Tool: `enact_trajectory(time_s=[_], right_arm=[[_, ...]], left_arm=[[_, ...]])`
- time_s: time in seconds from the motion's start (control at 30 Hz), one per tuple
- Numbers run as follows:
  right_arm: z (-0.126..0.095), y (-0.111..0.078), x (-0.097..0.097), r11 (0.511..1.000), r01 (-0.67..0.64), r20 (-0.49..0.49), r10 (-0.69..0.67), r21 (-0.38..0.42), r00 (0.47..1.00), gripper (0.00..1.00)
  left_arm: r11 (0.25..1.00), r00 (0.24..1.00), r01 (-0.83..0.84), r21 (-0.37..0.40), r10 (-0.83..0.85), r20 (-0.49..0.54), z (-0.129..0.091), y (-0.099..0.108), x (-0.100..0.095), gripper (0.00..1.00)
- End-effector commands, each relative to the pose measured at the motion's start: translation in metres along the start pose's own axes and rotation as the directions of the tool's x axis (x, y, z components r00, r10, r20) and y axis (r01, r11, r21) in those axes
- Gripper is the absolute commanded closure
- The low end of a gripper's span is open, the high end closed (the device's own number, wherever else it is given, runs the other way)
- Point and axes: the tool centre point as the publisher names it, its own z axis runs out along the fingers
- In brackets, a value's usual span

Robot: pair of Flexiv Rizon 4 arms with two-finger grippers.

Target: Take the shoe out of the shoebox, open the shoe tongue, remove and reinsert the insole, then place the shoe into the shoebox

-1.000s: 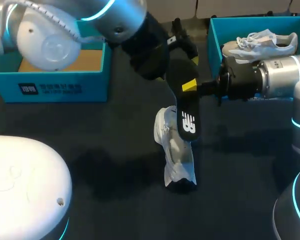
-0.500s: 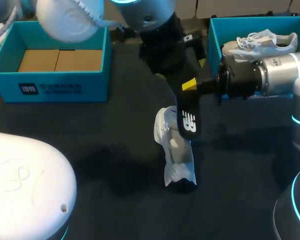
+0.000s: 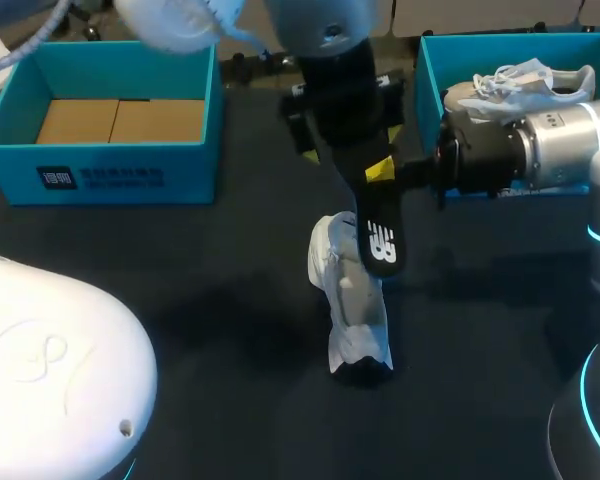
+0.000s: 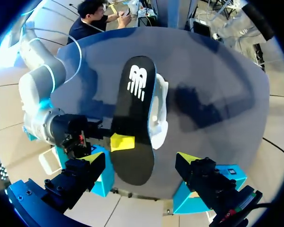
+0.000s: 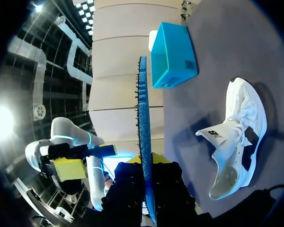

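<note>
- Head view: high behind, looking down on the table (image 3: 200, 290)
- Left wrist: close above the insole (image 4: 135, 109), facing down
- Right wrist: insole edge-on; all three share the shoe (image 3: 355, 310)

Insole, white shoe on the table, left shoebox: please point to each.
insole (image 4: 137, 113), left wrist view, black face below its logo
white shoe (image 5: 234, 151), right wrist view, its upper at midfoot
left shoebox (image 3: 180, 175), head view, its front wall

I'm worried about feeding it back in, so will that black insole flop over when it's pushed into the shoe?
Probably not much: held by one end in the right gripper, the insole runs straight, without sagging. It looks thin, so likely light and bendable under push. Its nubbed blue underside may drag against the shoe.
</note>
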Motion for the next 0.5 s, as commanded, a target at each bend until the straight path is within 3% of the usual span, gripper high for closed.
enact_trajectory(time_s=[0.03,0.5], right_arm=[[0.003,0.003,-0.002,1.0,-0.006,0.002,0.006,0.005,1.0,1.0],[0.005,0.01,-0.001,1.0,-0.003,0.007,0.003,0.014,1.0,1.0]], left_arm=[[1.0,0.997,0.003,0.023,-0.001,-0.079,0.004,0.005,-0.016,0.0],[0.998,0.995,-0.05,0.044,0.053,-0.083,0.002,0.001,-0.035,0.0]])
